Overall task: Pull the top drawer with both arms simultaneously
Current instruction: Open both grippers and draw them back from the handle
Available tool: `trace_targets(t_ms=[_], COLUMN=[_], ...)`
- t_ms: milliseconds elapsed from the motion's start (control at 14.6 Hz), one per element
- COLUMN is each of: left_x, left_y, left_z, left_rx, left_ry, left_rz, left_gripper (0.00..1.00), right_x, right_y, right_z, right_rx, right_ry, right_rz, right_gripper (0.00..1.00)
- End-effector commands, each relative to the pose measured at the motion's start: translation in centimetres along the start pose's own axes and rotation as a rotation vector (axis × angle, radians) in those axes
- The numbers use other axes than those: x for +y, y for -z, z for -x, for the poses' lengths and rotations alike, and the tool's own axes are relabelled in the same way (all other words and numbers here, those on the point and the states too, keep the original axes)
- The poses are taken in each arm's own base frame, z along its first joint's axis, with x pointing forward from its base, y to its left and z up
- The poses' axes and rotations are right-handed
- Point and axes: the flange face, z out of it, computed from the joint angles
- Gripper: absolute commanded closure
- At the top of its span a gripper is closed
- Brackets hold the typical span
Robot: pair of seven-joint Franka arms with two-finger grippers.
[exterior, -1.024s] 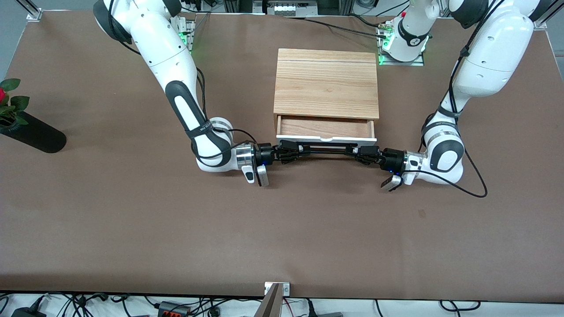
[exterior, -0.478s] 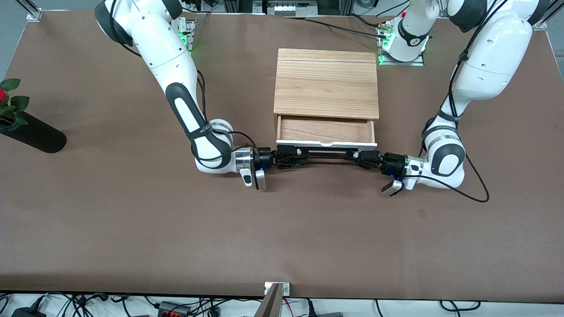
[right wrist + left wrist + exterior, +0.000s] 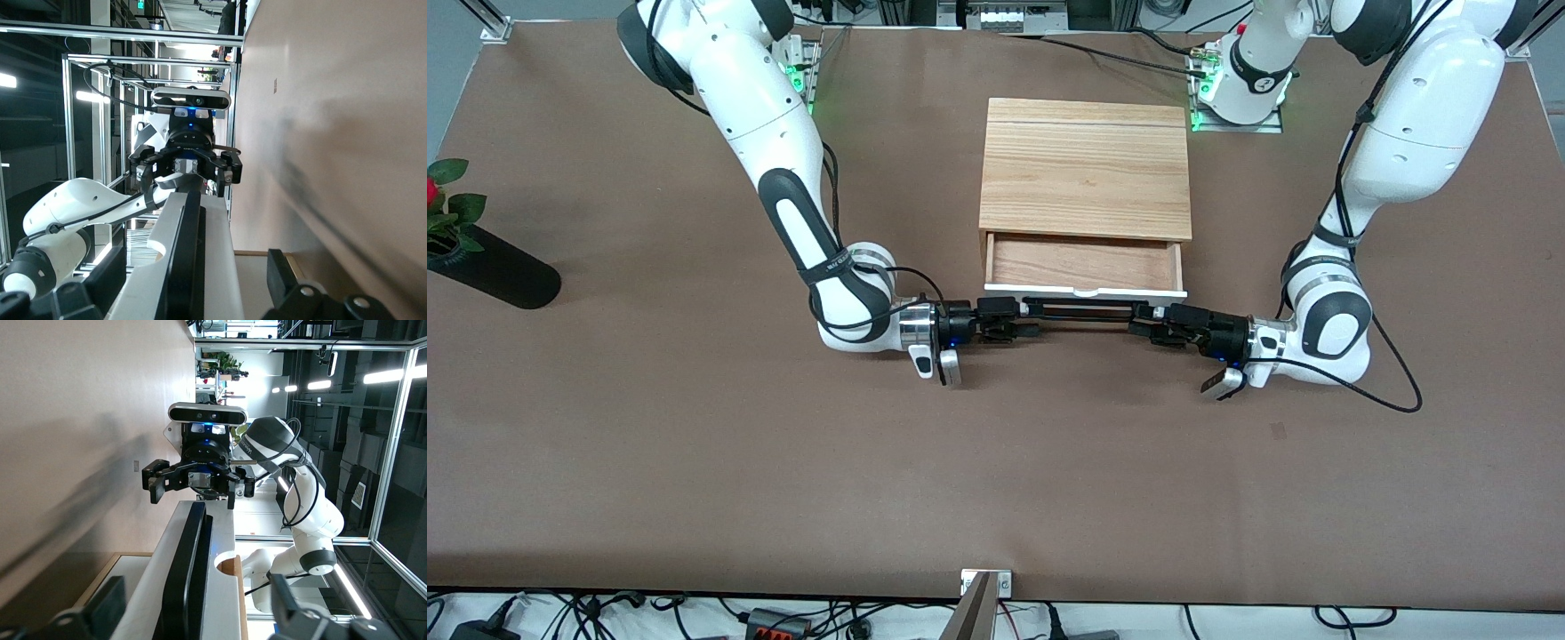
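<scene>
The top drawer [image 3: 1085,290] stands pulled out of the light wood cabinet [image 3: 1085,169], its wood inside showing. Its black bar handle [image 3: 1080,309] runs along the white front. My right gripper [image 3: 1021,318] is open at the handle's end toward the right arm. My left gripper [image 3: 1145,322] is open at the handle's other end. In the left wrist view the handle [image 3: 190,580] passes between my spread fingers [image 3: 110,607], with the right gripper [image 3: 195,495] open at its other end. The right wrist view shows the same: handle [image 3: 190,267], fingers [image 3: 283,273], left gripper [image 3: 187,175].
A black vase [image 3: 494,271] with a red flower lies at the table edge toward the right arm's end. Cables trail from both wrists onto the brown table [image 3: 996,462].
The drawer came a little farther out of the cabinet. Both grippers, shut on the handle before, now have their fingers spread, and both wrists have drawn slightly away from the cabinet.
</scene>
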Motion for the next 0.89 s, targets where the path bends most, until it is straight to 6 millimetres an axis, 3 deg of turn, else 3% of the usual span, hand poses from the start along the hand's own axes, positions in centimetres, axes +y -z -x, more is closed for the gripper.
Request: trace_targets(t_ms=[0, 137, 273, 410, 478, 615, 751, 820], left_x=[3.2, 5.3, 9.1, 11.9, 13.1, 14.5, 15.5, 16.1], left_y=[1.2, 2.5, 4.7, 6.0, 6.8, 7.4, 8.1, 8.5], left_z=[-1.3, -2.9, -5.2, -6.5, -7.0, -6.3, -5.6, -5.2], left_rx=[0.008, -0.018, -0.093, -0.141, -0.141, -0.191, -0.238, -0.27], left_ry=[0.012, 0.011, 0.004, 0.032, 0.073, 0.15, 0.203, 0.215], left_rz=[-0.021, -0.084, -0.263, -0.419, -0.486, -0.618, -0.814, -0.933], left_gripper=[0.0, 0.0, 0.0, 0.0, 0.0, 0.0, 0.0, 0.0], right_x=[-1.1, -2.0, -3.0, -6.0, -6.5, -8.9, -10.7, -12.3], right_y=[1.2, 2.7, 4.8, 7.2, 9.1, 11.7, 15.5, 16.0], right_z=[-1.7, -3.3, -5.1, -7.0, -7.9, -9.1, -10.7, -11.1], right_rx=[0.042, 0.047, 0.067, 0.094, 0.098, 0.1, 0.133, 0.139], right_ry=[-0.054, -0.11, -0.18, -0.214, -0.227, -0.318, -0.468, -0.494], right_rz=[0.026, 0.051, 0.066, 0.09, 0.138, 0.233, 0.364, 0.419], right_gripper=[0.05, 0.05, 0.05, 0.05, 0.04, 0.0, 0.0, 0.0])
